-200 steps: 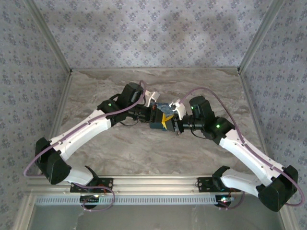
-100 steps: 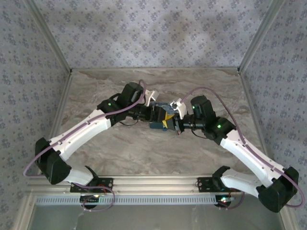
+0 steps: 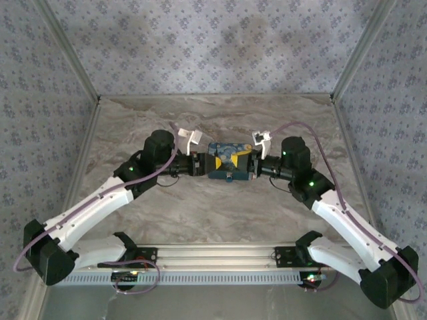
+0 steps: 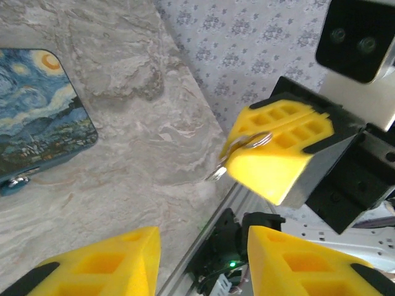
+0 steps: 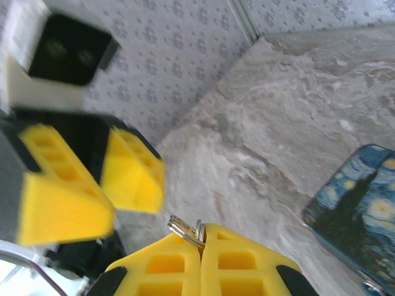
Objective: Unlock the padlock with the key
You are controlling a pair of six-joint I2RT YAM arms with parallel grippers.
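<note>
The arms have drawn apart beside the box (image 3: 230, 159): right gripper (image 5: 202, 233) clenched on the key (image 5: 184, 229), left gripper (image 4: 200, 240) released; the padlock (image 4: 13, 182) likely awaits insertion.

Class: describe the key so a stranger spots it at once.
On the marble-patterned table, find the right gripper at the right end of the swirl-printed box. The key is the small silvery piece pinched between its yellow fingers; the left gripper holds nothing.

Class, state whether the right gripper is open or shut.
Shut: the right gripper is closed with no gap, pinching the small metal key at its tips.
</note>
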